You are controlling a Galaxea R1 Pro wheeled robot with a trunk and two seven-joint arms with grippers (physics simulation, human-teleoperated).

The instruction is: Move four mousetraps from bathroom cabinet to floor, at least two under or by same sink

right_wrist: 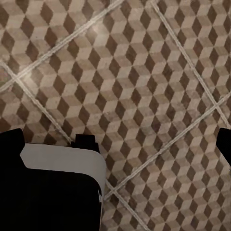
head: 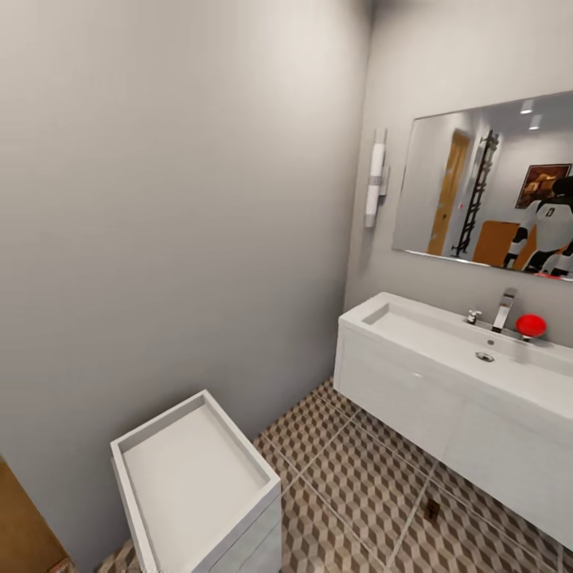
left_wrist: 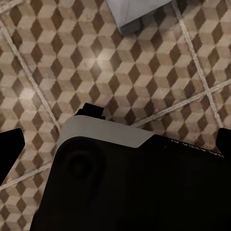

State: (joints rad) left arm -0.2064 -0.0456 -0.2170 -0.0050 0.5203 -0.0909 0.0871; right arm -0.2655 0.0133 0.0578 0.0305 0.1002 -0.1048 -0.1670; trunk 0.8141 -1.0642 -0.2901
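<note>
Left gripper (left_wrist: 115, 139) and right gripper (right_wrist: 118, 139) hang spread and empty above the bathroom floor (head: 358, 469); a mousetrap (head: 432, 509) seemingly lies in front of the sink (head: 446, 334). Judged in transit; next, the cabinet (head: 24, 525)

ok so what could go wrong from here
1. The white open-topped unit stands close by against the wall to the left of the sink; turning the base could clip it.
2. A small dark thing lies on the bathroom floor in front of the vanity, too small to identify. Rolling over it could shift it.
</note>
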